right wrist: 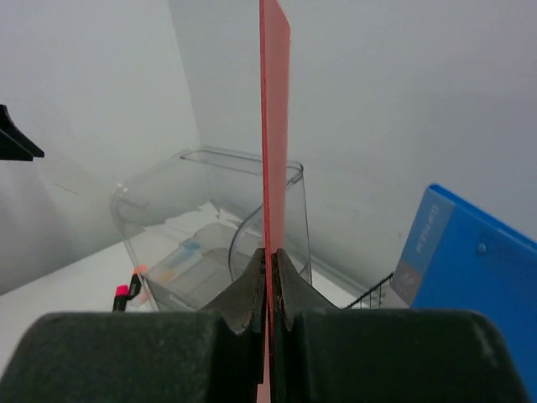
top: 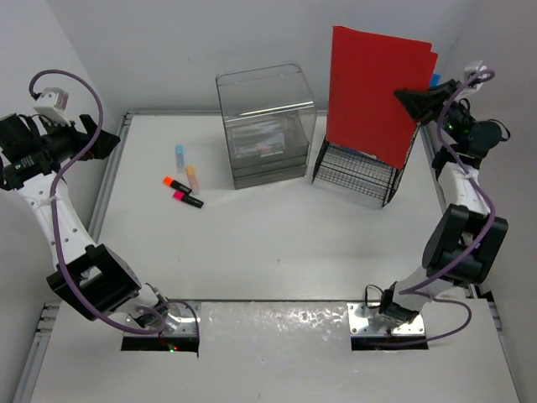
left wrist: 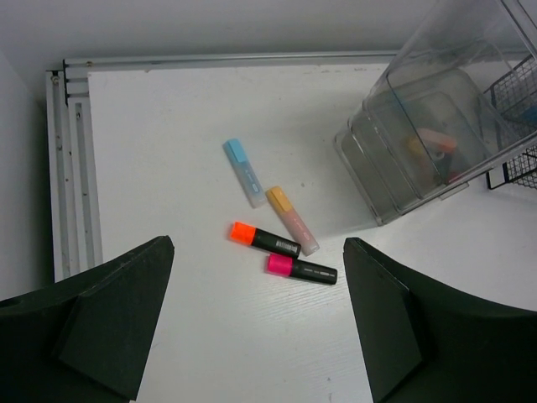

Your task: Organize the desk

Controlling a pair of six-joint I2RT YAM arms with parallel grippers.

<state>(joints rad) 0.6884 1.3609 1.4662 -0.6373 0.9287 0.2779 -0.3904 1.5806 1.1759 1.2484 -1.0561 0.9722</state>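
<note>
The white desk has grey rails at its edges. My right gripper is shut on the edge of a red folder, held upright above the black wire rack; in the right wrist view the folder shows edge-on between my closed fingers. My left gripper is open and empty, raised above the desk's far left edge. Below it lie an orange highlighter, a pink highlighter, a blue one and a pale orange one.
A clear plastic drawer box stands at the back centre with small items inside; it also shows in the left wrist view. A blue folder stands in the wire rack behind the red one. Walls close in on both sides.
</note>
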